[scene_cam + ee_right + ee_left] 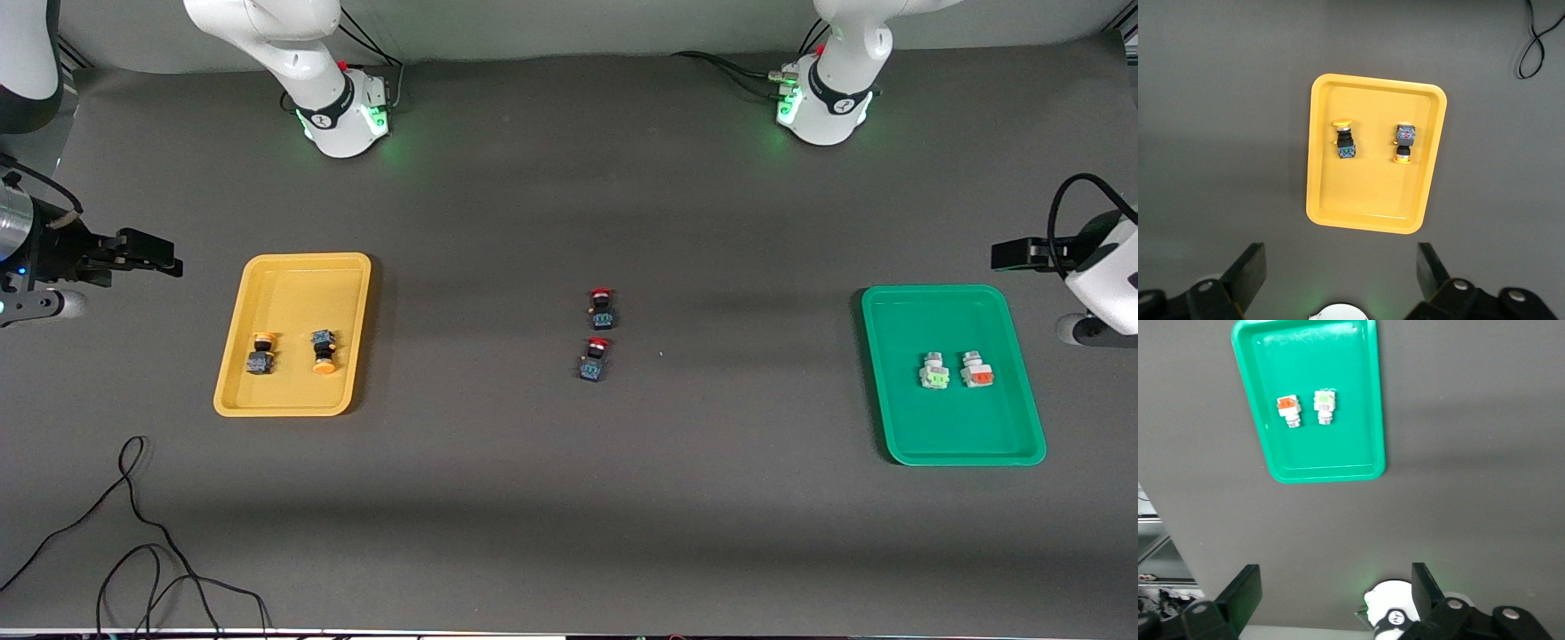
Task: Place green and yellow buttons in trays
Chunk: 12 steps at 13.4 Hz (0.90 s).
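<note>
The yellow tray lies toward the right arm's end of the table. It holds two dark-bodied buttons with round orange-yellow caps. They also show in the right wrist view, lying in the tray. The green tray lies toward the left arm's end. It holds a whitish green-faced button and an orange-red-faced one. Both show in the left wrist view, lying in the tray. My right gripper is open and empty, up beside the yellow tray. My left gripper is open and empty, up beside the green tray.
Two dark switches with round red caps lie on the grey mat midway between the trays. A loose black cable curls on the table at the near corner of the right arm's end.
</note>
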{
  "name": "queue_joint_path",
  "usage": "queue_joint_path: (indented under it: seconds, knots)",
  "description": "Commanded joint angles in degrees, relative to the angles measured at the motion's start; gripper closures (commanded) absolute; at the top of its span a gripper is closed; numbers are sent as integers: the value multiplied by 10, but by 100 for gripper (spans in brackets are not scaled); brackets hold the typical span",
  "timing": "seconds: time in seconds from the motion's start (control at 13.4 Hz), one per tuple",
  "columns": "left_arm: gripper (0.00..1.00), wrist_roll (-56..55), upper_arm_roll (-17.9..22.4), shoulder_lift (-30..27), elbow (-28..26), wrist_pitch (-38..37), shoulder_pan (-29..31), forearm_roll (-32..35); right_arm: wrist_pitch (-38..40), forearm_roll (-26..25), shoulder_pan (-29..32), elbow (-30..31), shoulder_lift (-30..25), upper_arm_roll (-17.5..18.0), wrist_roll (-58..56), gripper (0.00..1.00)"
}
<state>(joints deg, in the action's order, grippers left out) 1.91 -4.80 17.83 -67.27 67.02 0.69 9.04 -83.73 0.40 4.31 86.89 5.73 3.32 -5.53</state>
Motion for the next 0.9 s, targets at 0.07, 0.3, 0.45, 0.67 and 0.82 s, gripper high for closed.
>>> queue_joint_path:
  seconds: [0.07,0.3,0.45,0.67,0.82]
  knots:
    - [0,0,69,-102,-142,94,-46,-37,1,-17,-10,-16,9,-6,36,0]
    - [0,3,66,-184,-278,200,-47,-38,4,-19,-14,-10,-2,-6,38,0]
    - [0,4,49,-213,-327,237,-39,-38,4,-19,-14,1,-11,-8,39,0]
    - [0,4,44,-218,-342,255,-38,-38,4,-18,-19,5,-16,-16,39,0]
    - [0,4,42,-213,-341,254,-39,-38,4,-18,-19,5,-13,-16,39,0]
